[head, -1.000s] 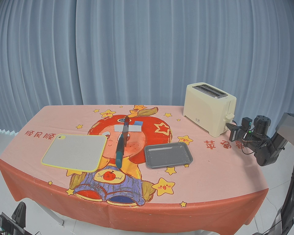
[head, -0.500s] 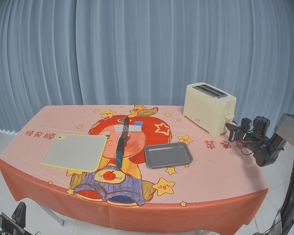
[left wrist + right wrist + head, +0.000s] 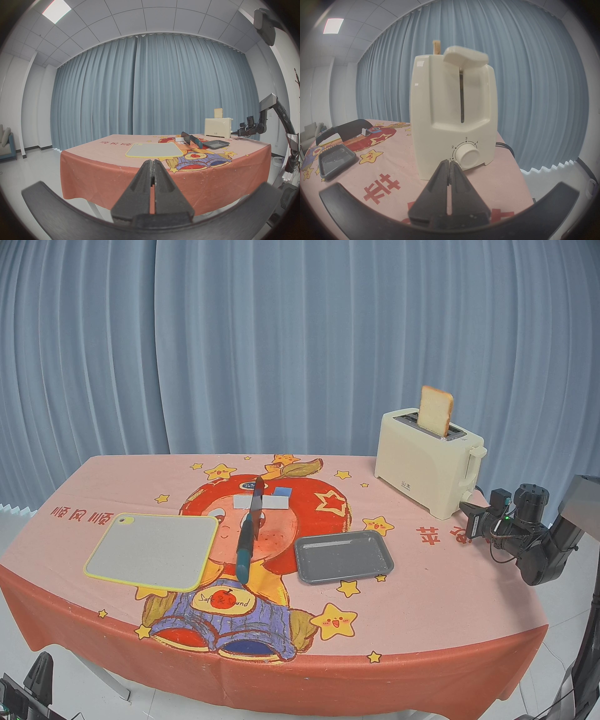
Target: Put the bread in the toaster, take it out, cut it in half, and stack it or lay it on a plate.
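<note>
- The blue curtain [image 3: 281,346] hangs across the whole far side, behind the table.
- The table [image 3: 437,615] wears a pink-orange cloth with a cartoon print and carries all the task's things.
- The cutting board [image 3: 150,549], grey with a yellow rim, lies flat on the left half, near the front edge.
- The toaster [image 3: 425,465], cream-coloured, stands at the far right of the table. Its lever [image 3: 478,452] is at the top of its track, and its dial [image 3: 467,156] faces right, towards the right hand.
- The plate [image 3: 344,555], a grey rectangular tray, lies right of the table's centre, nearer than the toaster and well apart from it.
- The knife [image 3: 247,534] lies between cutting board and plate. Its teal handle points near and its dark blade points far.
- The right hand [image 3: 464,507] hovers low over the table's right end, just beside the toaster's lever end and below the lever. Its fingers are pressed together and hold nothing.
- The left hand [image 3: 153,164] is low and off the near-left side of the table, well apart from everything on it. Its fingers are closed together and grip nothing.
- The bread [image 3: 435,410] stands upright out of a slot in the toaster's top, most of the slice showing.
- A white block [image 3: 275,501] lies under the knife's blade, with a small blue block [image 3: 282,491] touching it on the far side.
</note>
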